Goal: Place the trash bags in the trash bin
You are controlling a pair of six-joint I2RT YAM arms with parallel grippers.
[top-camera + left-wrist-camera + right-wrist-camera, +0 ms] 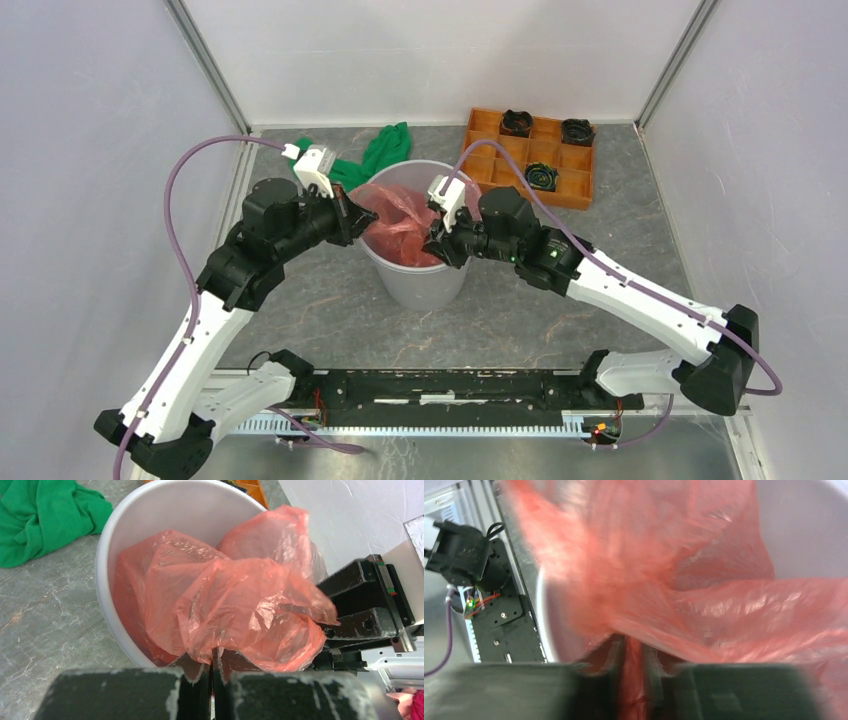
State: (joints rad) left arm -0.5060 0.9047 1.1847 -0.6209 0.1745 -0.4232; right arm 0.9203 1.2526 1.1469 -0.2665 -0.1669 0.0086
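The red-orange trash bag (400, 222) lies crumpled inside the light grey trash bin (420, 285) at the table's middle. My left gripper (352, 215) is at the bin's left rim, shut on an edge of the bag (235, 605); the bin (107, 565) fills the left wrist view. My right gripper (438, 243) is at the bin's right rim, closing on a fold of the bag (724, 605) that runs down between its fingers. The bin's rim (544, 615) shows at the left of the right wrist view. That view is blurred.
A green cloth (385, 150) lies behind the bin at the left, also in the left wrist view (40, 520). An orange-brown compartment tray (530, 155) with black coiled parts stands at the back right. White walls enclose the table.
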